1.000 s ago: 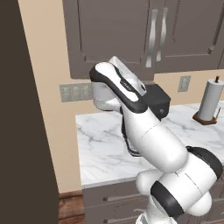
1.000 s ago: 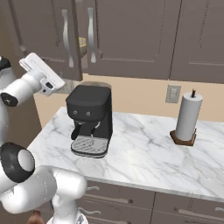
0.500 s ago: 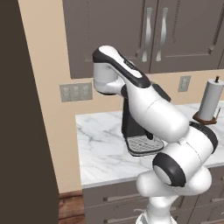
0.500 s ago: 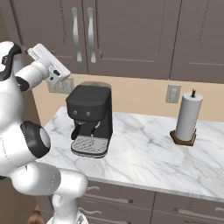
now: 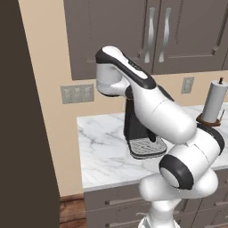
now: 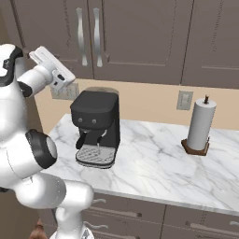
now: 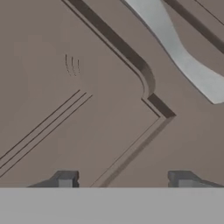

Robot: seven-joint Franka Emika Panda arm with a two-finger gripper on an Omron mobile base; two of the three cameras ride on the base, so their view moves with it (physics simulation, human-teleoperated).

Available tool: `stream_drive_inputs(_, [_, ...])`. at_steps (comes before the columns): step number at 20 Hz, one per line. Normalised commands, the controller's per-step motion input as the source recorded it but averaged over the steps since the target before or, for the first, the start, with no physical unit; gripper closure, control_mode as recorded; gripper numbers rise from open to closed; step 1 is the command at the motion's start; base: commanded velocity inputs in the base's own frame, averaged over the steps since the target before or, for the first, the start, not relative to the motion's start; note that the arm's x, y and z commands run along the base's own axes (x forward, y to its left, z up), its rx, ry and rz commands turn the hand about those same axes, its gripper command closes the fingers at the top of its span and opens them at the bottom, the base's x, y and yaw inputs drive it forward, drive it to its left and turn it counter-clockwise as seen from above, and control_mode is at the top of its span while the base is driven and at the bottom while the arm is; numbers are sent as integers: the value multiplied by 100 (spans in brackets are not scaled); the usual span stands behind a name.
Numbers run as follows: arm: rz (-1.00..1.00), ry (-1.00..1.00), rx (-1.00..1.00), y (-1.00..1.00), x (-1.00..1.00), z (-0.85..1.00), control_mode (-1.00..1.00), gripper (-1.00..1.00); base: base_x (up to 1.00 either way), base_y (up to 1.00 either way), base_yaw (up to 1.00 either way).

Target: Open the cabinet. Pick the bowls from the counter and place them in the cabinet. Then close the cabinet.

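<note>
The cabinet [image 7: 87, 87] is closed, its panelled door directly ahead of the fingers [image 7: 65, 179], which stand spread apart and empty, and its curved silver handle [image 7: 183, 57] lies up and to the right of them. Below the fingers, the bench [image 6: 154, 172] carries a coffee machine [image 6: 96, 128] and, further right, a paper towel roll [image 6: 200, 125].

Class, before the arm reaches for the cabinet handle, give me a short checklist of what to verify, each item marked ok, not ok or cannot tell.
1. Cabinet doors shut, ready to open: ok.
2. Handle in the hand view: ok.
3. Gripper fingers apart, holding nothing: ok.
4. Gripper already around the handle: not ok, the handle lies off to one side.
5. Coffee machine away from the doors: ok.
6. Bowls located on the counter: cannot tell.
</note>
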Motion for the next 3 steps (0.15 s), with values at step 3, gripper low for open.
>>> stream_drive_inputs(3, [0, 0, 2, 4, 40, 0, -100, -100, 0, 0, 0])
